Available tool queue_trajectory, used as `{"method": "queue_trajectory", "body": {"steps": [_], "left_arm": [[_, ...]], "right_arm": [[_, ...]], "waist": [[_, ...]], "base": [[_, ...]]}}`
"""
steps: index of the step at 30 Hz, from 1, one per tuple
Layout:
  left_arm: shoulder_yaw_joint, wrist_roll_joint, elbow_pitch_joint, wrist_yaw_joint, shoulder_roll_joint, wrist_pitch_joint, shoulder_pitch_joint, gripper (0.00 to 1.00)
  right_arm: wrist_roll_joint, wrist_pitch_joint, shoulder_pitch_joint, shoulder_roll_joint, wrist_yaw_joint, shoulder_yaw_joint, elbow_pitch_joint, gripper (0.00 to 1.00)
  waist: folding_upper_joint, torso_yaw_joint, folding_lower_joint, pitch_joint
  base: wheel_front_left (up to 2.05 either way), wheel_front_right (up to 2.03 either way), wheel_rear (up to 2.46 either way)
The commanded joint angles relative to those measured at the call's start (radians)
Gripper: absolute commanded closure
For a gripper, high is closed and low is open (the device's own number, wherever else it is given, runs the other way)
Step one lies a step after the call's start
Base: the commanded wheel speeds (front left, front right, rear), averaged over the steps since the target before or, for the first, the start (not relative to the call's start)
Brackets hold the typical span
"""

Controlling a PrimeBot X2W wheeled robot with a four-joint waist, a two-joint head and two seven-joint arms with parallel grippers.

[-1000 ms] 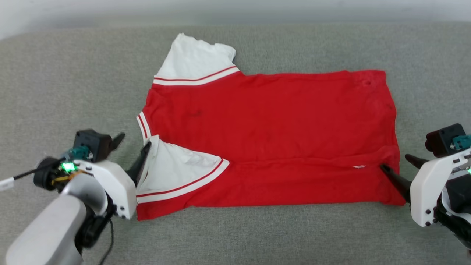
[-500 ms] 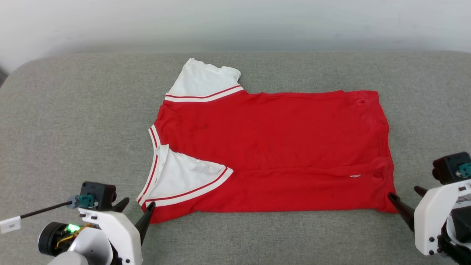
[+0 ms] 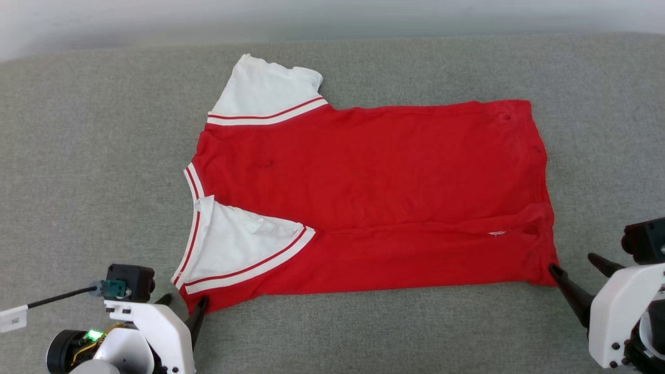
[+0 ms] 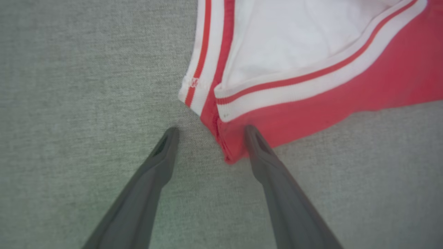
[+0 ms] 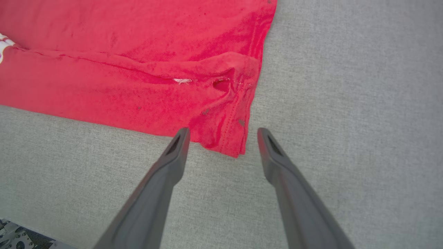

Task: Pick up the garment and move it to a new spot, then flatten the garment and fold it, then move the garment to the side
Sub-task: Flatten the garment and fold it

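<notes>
As head view spans the garment [image 3: 374,176], right wrist view details hem stitching [image 5: 231,121]

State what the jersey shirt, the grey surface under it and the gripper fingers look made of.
Jersey shirt: thin soft knit, likely cotton or polyester; matte, it creases and folds limply.
Grey surface: woven upholstery-like fabric; fine weave shows, matte.
Gripper fingers: dark grey, smooth, dull sheen; probably moulded plastic or rubber, can't tell which.

Left gripper [image 3: 184,299]: white shell [image 3: 156,324], dark tapered fingers [image 4: 278,186], black cable [image 3: 60,297] with white tag [image 3: 11,318], perhaps a green LED [image 3: 94,335].
</notes>
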Motion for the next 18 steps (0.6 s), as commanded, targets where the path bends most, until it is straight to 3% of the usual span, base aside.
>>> {"method": "queue_trajectory", "body": {"steps": [1, 7, 9, 10, 18], "left_arm": [[-0.004, -0.006, 0.018, -0.004, -0.012, 0.005, -0.009, 0.00], [-0.029, -0.021, 0.068, -0.028, -0.028, 0.033, -0.013, 0.00], [-0.051, -0.024, 0.089, -0.052, -0.035, 0.048, -0.010, 0.73], [-0.061, -0.028, 0.098, -0.063, -0.040, 0.055, -0.009, 1.00], [-0.063, -0.018, 0.069, -0.104, -0.052, 0.012, -0.031, 1.00]], "right_arm": [[-0.003, -0.002, 0.015, 0.009, 0.000, -0.010, -0.011, 0.00], [0.005, 0.006, 0.021, 0.018, 0.000, -0.034, -0.047, 0.00], [0.002, 0.009, 0.020, 0.017, 0.000, -0.039, -0.056, 0.00], [-0.001, 0.012, 0.019, 0.015, 0.000, -0.040, -0.059, 0.00], [-0.048, 0.012, 0.014, -0.014, 0.000, -0.037, -0.027, 0.00]], "waist": [[-0.0001, -0.005, 0.0001, 0.015], [-0.0001, -0.015, 0.0001, 0.046], [-0.0001, -0.016, 0.0001, 0.053], [-0.0001, -0.016, 0.0001, 0.055], [-0.0001, 0.017, 0.0001, 0.016]], "base": [[0.00, 0.00, 0.00], [0.00, 0.00, 0.00], [0.00, 0.00, 0.00], [0.00, 0.00, 0.00], [0.00, 0.00, 0.00]]}}
